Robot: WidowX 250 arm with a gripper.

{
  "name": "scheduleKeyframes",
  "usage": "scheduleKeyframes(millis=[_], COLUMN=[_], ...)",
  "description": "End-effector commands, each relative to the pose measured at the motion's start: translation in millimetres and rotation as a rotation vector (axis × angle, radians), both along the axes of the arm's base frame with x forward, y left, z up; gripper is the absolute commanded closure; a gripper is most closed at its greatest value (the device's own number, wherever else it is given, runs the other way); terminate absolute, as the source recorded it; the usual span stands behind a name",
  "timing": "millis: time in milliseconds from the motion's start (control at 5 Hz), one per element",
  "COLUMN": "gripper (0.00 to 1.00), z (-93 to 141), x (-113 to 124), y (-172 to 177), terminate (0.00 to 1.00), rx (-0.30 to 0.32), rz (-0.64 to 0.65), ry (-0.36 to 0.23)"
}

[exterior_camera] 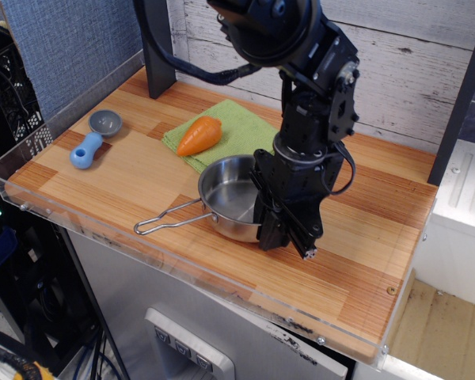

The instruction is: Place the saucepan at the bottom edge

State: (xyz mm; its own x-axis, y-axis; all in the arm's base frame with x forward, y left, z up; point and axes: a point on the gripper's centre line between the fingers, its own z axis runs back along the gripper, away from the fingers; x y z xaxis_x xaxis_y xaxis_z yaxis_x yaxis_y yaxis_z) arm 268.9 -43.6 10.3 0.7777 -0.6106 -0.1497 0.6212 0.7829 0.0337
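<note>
While arm bends steeply down, fingers [279,231] grip saucepan [231,207] rim, handle toward bottom edge [127,245].

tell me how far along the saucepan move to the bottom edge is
Done: the gripper is down at the saucepan, at its right rim; whether the jaws are closed on it is hidden. In hand: the pan sits mid-table, overlapping the green cloth, handle pointing toward the front. Left: carrying it to the bottom edge, where bare wood still separates them, then letting go.

Single raised front-left view, angled down across the wooden tabletop [127,186].
</note>
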Motion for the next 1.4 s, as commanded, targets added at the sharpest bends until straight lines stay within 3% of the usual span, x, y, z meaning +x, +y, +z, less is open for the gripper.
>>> scheduleKeyframes(millis=[0, 400, 600, 800, 1200], gripper=[1.0, 1.0, 0.0, 0.0, 0.0], z=[13, 8, 18, 28, 94], x=[-25, -20, -20, -19, -19], y=[-21, -16, -10, -3, 28], terminate=[0.0, 0.0, 0.0, 0.0, 0.0], rx=[0.017, 0.021, 0.032, 0.044, 0.005], rz=[-0.112, -0.097, -0.046, -0.014, 0.133], ry=[-0.027, -0.004, -0.023, -0.045, -0.218])
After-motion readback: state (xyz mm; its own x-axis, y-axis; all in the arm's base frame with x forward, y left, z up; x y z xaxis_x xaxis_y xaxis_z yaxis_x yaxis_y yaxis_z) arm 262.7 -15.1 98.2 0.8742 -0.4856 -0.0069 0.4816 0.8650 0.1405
